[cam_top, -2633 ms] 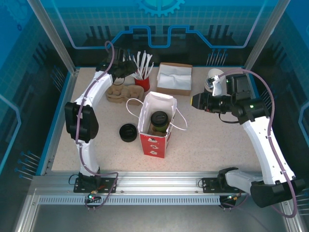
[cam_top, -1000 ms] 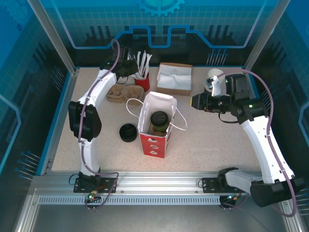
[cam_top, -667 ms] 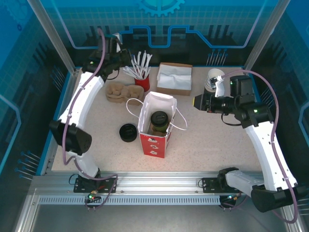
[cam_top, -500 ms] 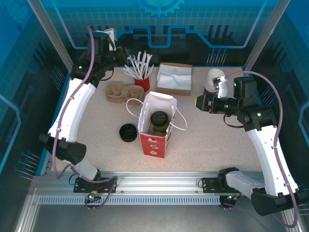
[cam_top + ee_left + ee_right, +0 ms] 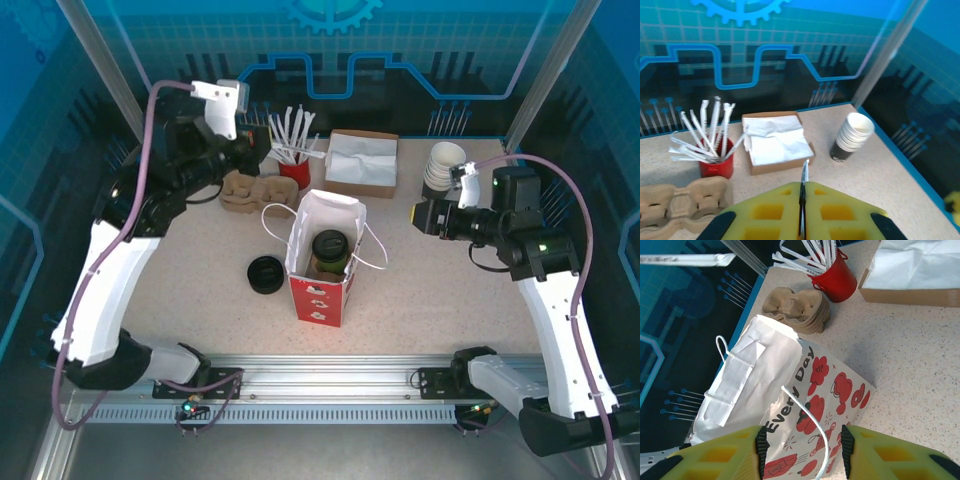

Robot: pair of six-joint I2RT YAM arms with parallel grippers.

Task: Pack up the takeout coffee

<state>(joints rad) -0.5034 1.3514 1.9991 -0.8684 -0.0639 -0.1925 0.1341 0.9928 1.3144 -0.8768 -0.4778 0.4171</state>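
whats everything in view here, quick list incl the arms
takeout coffee: one, olive-green with black lid, standing inside the paper bag
paper bag: one, red print outside, white inside, upright at table centre
black lids: one low stack, on the table left of the bag
cup carriers: a stack, brown pulp, far left
red cup: one, beside the carriers, holding straws, several, white-wrapped
box: one, brown cardboard, white napkins inside, far centre
paper cups: one stack, white rims, far right
left gripper: shut on a wrapped straw, far left
right gripper: open, empty, right of the bag
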